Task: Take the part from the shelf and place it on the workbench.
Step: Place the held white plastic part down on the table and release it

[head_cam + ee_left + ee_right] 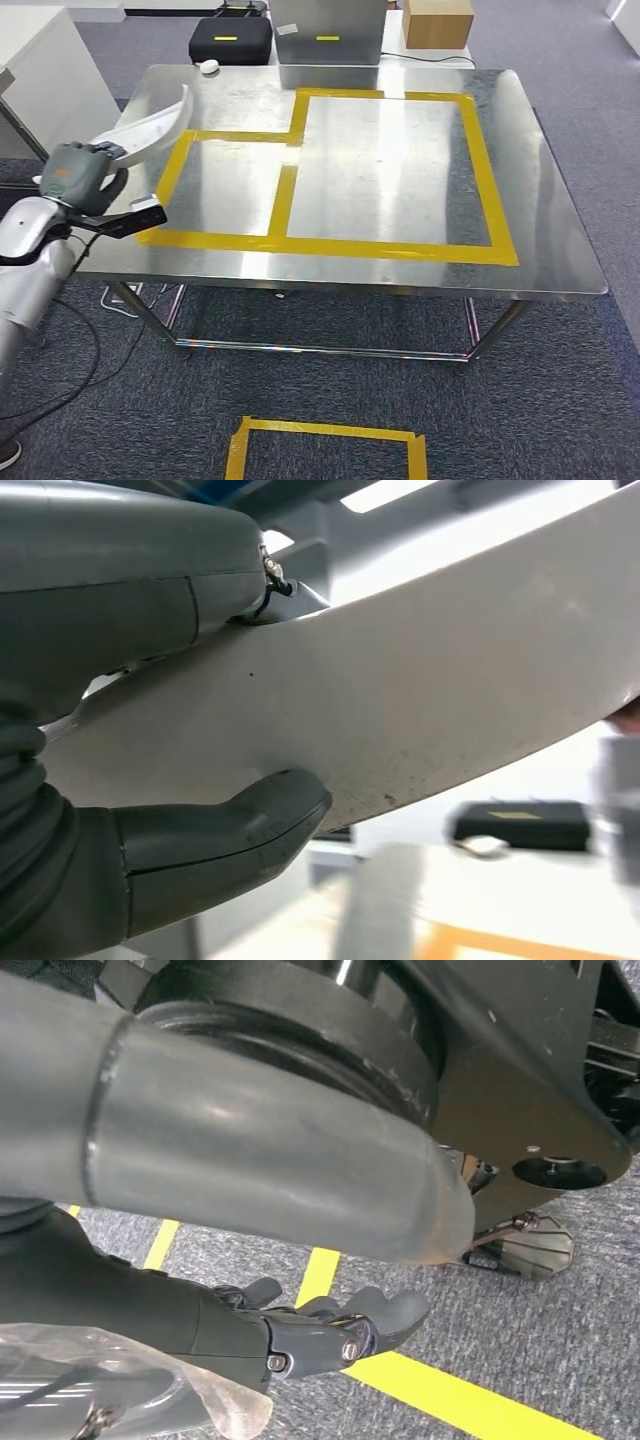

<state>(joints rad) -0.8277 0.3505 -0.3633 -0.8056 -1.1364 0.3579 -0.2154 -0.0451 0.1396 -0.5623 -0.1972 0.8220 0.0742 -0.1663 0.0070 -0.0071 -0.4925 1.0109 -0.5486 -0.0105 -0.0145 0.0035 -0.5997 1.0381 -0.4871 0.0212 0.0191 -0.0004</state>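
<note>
One white part [155, 125], a long, curved, thin panel, is held in the left robot hand [79, 172] and juts out over the left edge of the tabletop [528, 160], above the edge of the smaller yellow taped rectangle [283, 195]. It hangs in the air and does not rest on the steel yet. In the left wrist view the thick grey thumb [226, 830] presses one face of the part [423, 700] while the rest of the hand covers the other face, so the grip is a clamp across the panel near one end.

Judging by its thinness and pale moulded look, the part is probably light and fairly stiff, with a smooth surface that could slip. Held at one end, its long free length may swing or droop; a hold nearer the middle would steady it.

Beyond the tabletop sit a black case [230, 40], a metal box [328, 30] and a cardboard box [438, 22]. The right robot hand [340, 1335] hangs low over grey carpet with yellow floor tape [453, 1400], fingers loosely curled, holding nothing.
</note>
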